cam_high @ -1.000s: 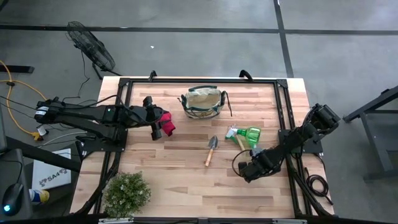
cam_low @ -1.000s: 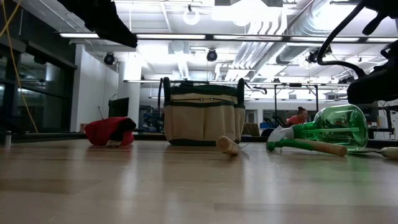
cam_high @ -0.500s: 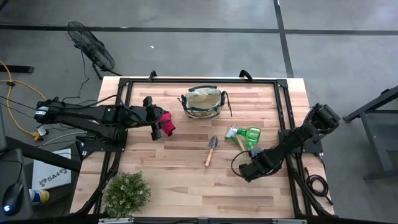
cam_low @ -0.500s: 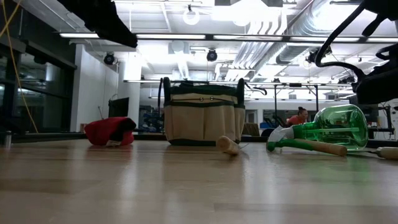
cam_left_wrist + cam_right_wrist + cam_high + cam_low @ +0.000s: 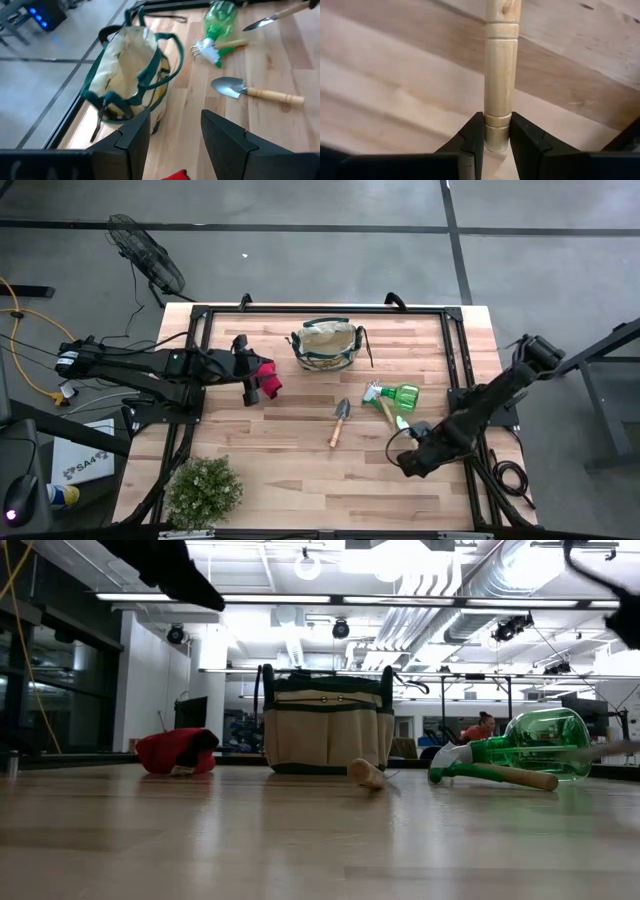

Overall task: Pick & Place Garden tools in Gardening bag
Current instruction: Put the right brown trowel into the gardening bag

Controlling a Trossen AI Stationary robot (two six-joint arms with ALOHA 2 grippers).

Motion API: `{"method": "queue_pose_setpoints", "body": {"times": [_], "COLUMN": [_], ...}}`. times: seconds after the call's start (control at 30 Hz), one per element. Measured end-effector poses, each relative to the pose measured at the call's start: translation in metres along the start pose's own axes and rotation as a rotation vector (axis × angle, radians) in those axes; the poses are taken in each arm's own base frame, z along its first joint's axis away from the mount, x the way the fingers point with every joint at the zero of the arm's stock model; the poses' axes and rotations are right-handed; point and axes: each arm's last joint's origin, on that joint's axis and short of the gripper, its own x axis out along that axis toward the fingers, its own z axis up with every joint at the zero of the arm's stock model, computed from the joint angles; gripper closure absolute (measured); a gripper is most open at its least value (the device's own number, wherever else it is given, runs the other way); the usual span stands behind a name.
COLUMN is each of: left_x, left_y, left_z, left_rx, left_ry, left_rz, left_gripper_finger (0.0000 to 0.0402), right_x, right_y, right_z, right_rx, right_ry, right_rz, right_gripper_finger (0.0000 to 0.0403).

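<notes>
Wood, turned and pale, with ringed grooves: handle of a trowel, pinched at its butt end between the dark fingers of the right gripper, seen close only from the right wrist. From the left wrist, far beyond that arm's own fingers, the same trowel with its narrow shiny blade clear of the boards. In the low view, only a thin pale sliver at the right edge.

Just past the right gripper, toward the table's middle: translucent green sprayer, lying on its side, rounded and glassy in the low view. Touching it, wire rake with bent prongs and a wooden shaft. Farther over, second trowel, flat on the planks, dark scoop and wooden grip.

Left gripper with fingers spread, gripping nothing, right over the red fabric glove; from its wrist, only a red corner below the fingers.

Ahead of the left gripper and near it: gardening bag, round, soft beige cloth, dark green trim and loop handles, mouth open. Outer pockets plain in the low view; crumpled inside visible from the left wrist.

Well behind the left gripper, at the table's near corner: bushy plant.
</notes>
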Motion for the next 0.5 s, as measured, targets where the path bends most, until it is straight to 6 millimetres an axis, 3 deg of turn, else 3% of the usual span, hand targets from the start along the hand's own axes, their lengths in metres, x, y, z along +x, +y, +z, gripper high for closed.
{"method": "queue_pose_setpoints", "body": {"times": [0.27,0.5], "left_x": [0.0,0.0], "left_y": [-0.002,-0.002], "left_z": [0.007,0.008], "left_rx": [0.032,0.044], "left_ry": [-0.073,-0.087], "left_rz": [-0.074,-0.072], "left_gripper_finger": [0.0231,0.0231], "right_x": [-0.03,-0.041], "right_y": [-0.004,0.0], "right_z": [-0.001,0.005], "right_rx": [-0.119,-0.231], "right_ry": [-0.173,-0.366], "right_rz": [0.231,0.346], "right_gripper_finger": [0.0337,0.0337]}}
